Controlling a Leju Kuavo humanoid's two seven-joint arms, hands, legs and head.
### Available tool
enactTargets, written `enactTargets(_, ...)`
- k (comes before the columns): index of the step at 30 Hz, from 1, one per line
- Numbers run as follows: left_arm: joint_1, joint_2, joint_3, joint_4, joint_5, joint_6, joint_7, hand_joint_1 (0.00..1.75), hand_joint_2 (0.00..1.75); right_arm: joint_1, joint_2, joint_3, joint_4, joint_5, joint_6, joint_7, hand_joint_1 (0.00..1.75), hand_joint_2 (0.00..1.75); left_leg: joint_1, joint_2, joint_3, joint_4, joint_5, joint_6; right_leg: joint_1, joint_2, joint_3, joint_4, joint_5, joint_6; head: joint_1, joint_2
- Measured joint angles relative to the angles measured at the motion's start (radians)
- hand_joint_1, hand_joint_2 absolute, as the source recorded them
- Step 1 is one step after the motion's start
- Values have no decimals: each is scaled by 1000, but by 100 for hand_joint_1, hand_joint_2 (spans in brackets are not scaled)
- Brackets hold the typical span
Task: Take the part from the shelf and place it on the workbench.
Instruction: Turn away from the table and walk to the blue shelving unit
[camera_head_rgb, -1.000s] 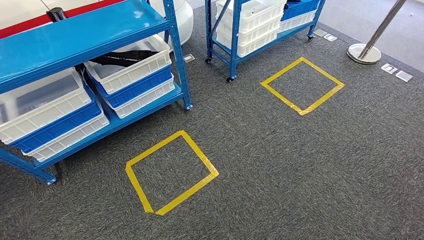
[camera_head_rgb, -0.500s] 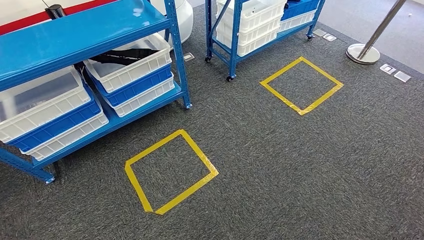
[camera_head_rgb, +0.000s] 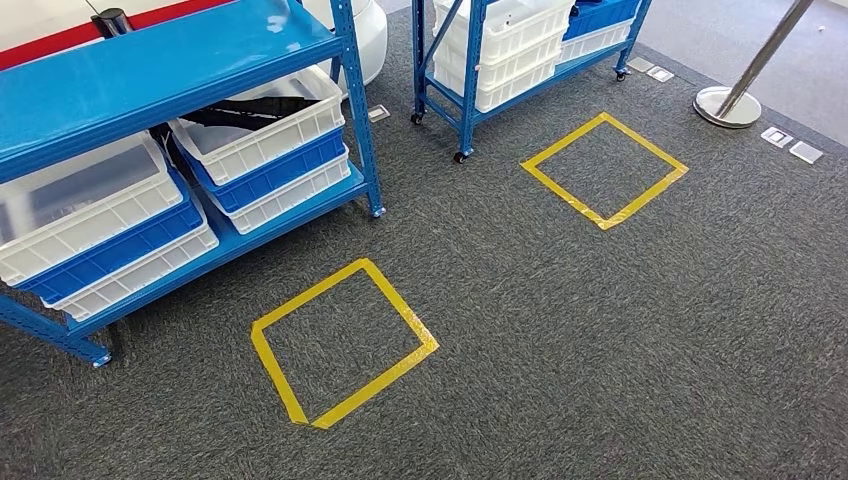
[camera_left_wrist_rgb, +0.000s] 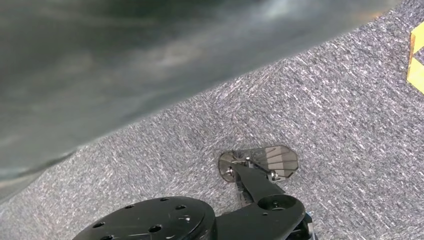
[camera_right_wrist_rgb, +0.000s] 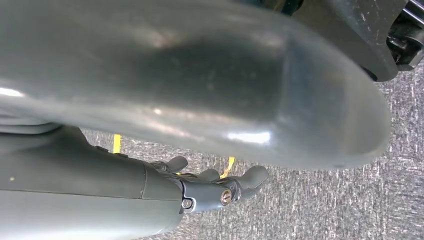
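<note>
While the right hand (camera_right_wrist_rgb: 215, 187) hangs with fingers open, holding nothing, the near shelf (camera_head_rgb: 180, 60) stands beyond the yellow square (camera_head_rgb: 340, 340); stopping outside that square risks a short reach. Left hand's fingers: cannot tell.

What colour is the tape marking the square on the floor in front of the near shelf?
Yellow. The taped square shows best in the head view, on dark grey carpet by the blue shelf.
</note>
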Motion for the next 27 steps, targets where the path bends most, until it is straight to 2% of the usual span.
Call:
enactTargets(17, 0, 0, 0, 0, 0, 0, 0, 0, 0, 0, 0, -2, 0, 3, 0, 0, 0, 0, 0, 0, 0, 1, 0, 0, 0, 0, 0, 0, 0, 0, 0, 0)
enactTargets(23, 0, 1, 0, 0, 0, 1, -12, 0, 0, 0, 0, -3, 0, 8, 0, -2, 0, 0, -2, 0, -3, 9, -5, 8, -4, 0, 2, -1, 1, 2, 0, 0)
enactTargets(27, 0, 3, 0, 0, 0, 1, -17, 0, 0, 0, 1, -3, 0, 12, 0, -3, 0, 0, -6, 0, -7, 16, -11, 21, -7, 0, 2, -5, 1, 9, -1, 0)
